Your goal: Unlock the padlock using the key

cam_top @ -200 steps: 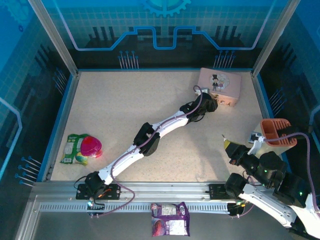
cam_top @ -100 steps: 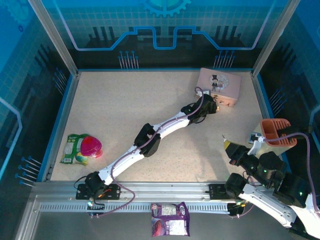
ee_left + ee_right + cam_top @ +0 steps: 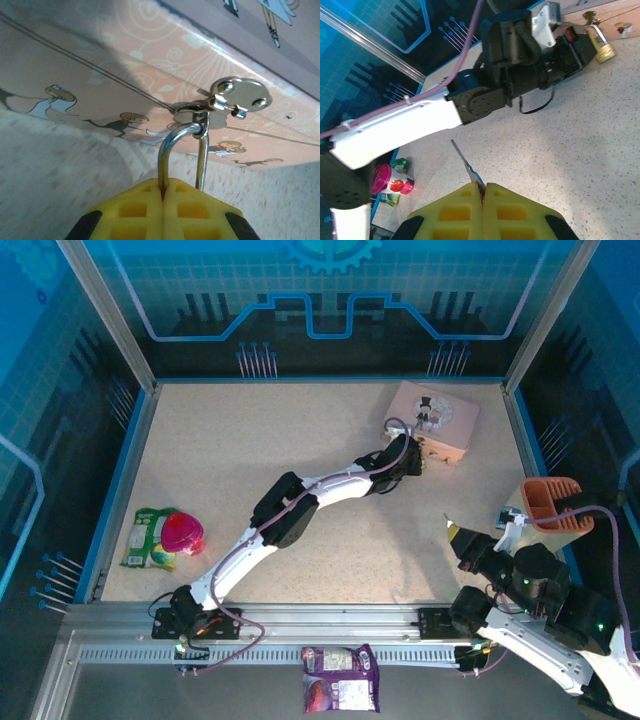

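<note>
The padlock hangs by its silver shackle from the round hasp on the front of the pink box. My left gripper is shut on the padlock, so its yellow fingers hide the body and one shackle leg runs down between them. In the right wrist view the padlock shows brass-coloured at the tip of the left arm. Over the near right part of the table, well short of the box, my right gripper is shut on the key. The thin blade points up and left.
An orange slotted holder stands at the right edge. A pink-lidded cup with a green snack pack lies at the left edge. A purple packet rests in front of the rail. The left arm stretches diagonally across the middle.
My left gripper has closed on the padlock. The pink box has turned and slid slightly towards the left. The left arm's elbow has lifted. The right arm has stayed put.
</note>
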Robot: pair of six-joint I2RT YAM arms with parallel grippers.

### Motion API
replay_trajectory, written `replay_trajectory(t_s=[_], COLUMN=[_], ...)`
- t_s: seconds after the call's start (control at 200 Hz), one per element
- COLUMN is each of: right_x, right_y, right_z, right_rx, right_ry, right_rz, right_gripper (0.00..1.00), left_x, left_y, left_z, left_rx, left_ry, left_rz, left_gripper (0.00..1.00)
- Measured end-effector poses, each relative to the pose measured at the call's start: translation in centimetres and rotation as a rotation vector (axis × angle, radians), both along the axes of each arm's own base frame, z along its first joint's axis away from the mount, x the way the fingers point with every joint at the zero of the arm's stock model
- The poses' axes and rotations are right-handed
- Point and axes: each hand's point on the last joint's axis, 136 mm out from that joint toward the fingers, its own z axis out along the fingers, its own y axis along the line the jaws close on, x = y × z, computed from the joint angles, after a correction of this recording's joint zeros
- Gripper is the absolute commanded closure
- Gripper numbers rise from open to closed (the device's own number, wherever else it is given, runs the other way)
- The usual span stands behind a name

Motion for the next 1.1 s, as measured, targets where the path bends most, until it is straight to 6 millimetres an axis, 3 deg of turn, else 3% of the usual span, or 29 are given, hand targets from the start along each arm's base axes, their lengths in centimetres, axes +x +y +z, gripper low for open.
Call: replay_trajectory(t_s=[0.095,0.44,0.66,0.936,1.101], right_x=[0.2,1.5,2.5,2.1,1.1], right_y=[0.2,3.4,6.0,9.7,11.0], right_z=[-0.7,-6.5,-9.1,-10.8,-12.0], right_rx=[-0.010,-0.047,-0.060,-0.089,-0.111], right_ry=[0.021,0.145,0.209,0.237,0.248], right_rz=[-0.003,0.030,0.068,0.175,0.214], right_gripper=[1.00,1.00,1.00,1.00,1.00], left_x=[-0.9,-7.3,-11.0,-16.3,-19.1], left_y=[1.1,12.8,18.8,24.1,25.7], left_z=[0.1,0.2,0.2,0.4,0.4], left_rx=[0.007,0.093,0.126,0.165,0.207], left_ry=[-0.011,0.061,0.090,0.132,0.149], left_rz=[-0.006,0.022,0.052,0.057,0.072], left_gripper=[1.00,1.00,1.00,1.00,1.00])
